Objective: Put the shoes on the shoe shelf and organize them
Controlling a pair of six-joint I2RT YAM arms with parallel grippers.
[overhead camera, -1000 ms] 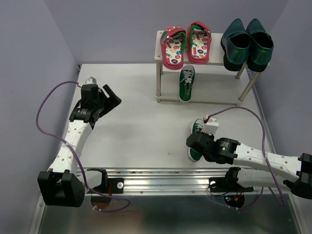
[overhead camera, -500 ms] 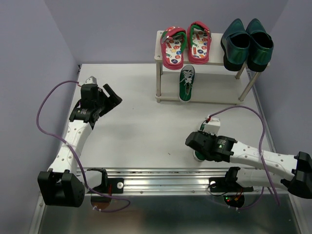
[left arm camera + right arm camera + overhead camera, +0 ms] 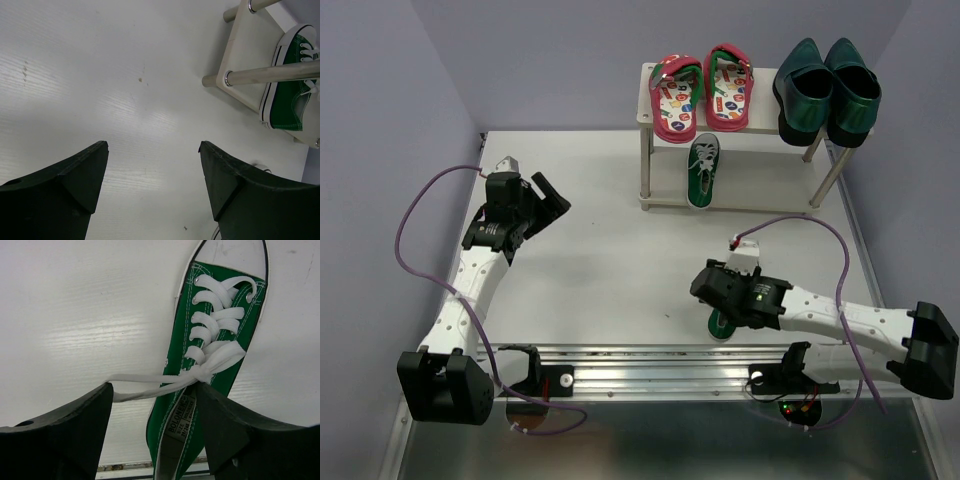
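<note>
Now: right gripper (image 3: 154,390) spread wide, straddling green sneaker (image 3: 215,335) near tongue, nothing clamped. Canvas likely light, soft, laces loose; pinch stiffer heel collar. Left gripper (image 3: 152,150) spread, empty.

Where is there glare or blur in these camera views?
Left wrist view: a bright glare streak across the table. Right wrist view: similar glare left of the green sneaker, which looks sharp. Top external view: even light, highlights on the teal loafers.

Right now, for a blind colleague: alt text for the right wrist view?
A green sneaker with white laces lies on the white table, tongue between the right end effector's open fingers; one loose lace trails left.
</note>
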